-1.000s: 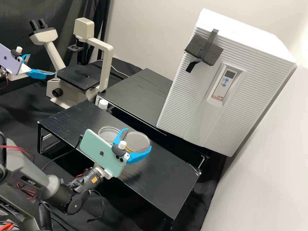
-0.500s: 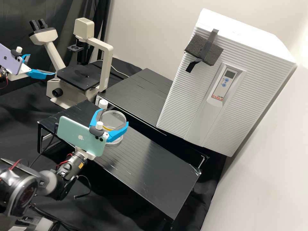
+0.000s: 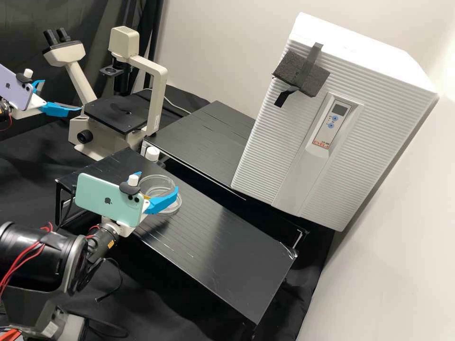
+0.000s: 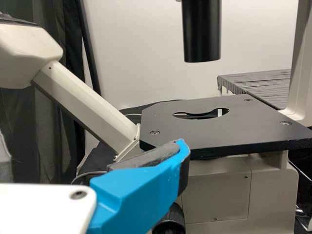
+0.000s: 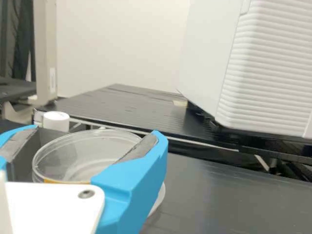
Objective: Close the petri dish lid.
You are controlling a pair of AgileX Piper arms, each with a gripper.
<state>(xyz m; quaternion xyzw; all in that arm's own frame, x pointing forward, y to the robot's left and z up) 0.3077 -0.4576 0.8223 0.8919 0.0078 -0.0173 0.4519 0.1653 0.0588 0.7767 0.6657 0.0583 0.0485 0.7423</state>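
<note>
Where the right gripper (image 3: 158,182) clasps, the lid (image 5: 88,153) spans its fingers

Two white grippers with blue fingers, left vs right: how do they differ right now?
The left gripper is open and holds nothing; the right gripper is closed on a clear round dish part.
The left gripper is beside the beige microscope; the right gripper is over the low black table.
The left gripper carries a lilac phone; the right gripper, a mint-green one.
Shared: white bodies, blue fingers.
</note>
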